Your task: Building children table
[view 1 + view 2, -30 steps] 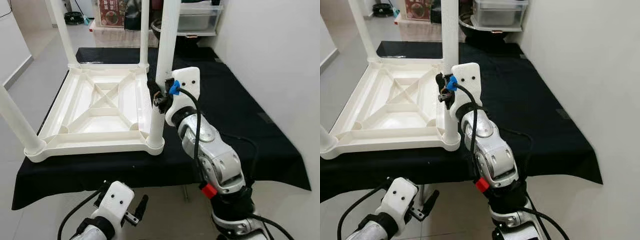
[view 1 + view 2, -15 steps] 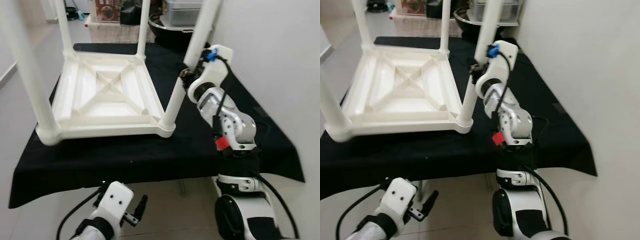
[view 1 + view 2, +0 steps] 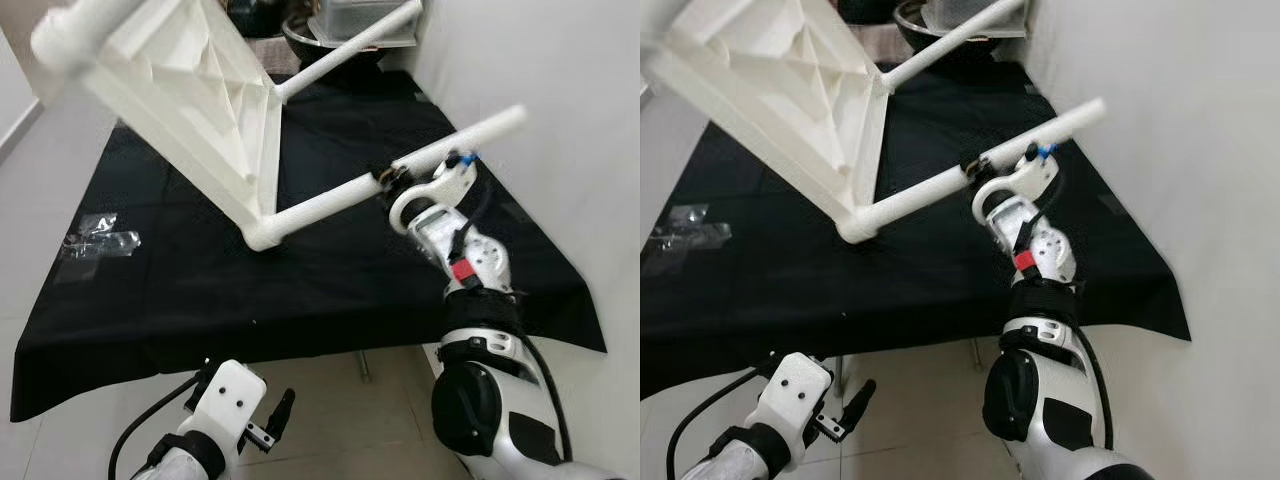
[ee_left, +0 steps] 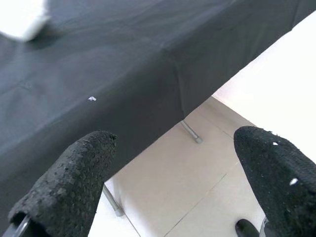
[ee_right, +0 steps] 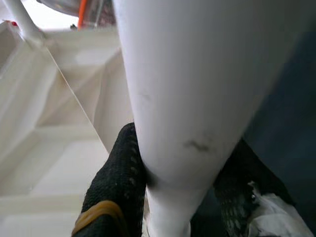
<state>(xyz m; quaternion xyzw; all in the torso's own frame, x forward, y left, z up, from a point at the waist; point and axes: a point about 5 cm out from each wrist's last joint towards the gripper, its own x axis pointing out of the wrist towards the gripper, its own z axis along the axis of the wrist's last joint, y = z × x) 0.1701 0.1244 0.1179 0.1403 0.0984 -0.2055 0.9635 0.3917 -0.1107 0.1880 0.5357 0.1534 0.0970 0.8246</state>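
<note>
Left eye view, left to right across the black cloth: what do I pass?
Clear tape → tilted white table top → table leg → right claw clamped on that leg.

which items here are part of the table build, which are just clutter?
Job:
- white table, tipped up on one corner
- table leg, clamped in right gripper
- left gripper, idle by the bench edge

Lying about:
- clear tape on black cloth
- storage box behind

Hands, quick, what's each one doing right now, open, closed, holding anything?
Left hand: open, holding nothing, low beside the black table edge.
Right hand: closed on a leg of the tipped white table.
</note>
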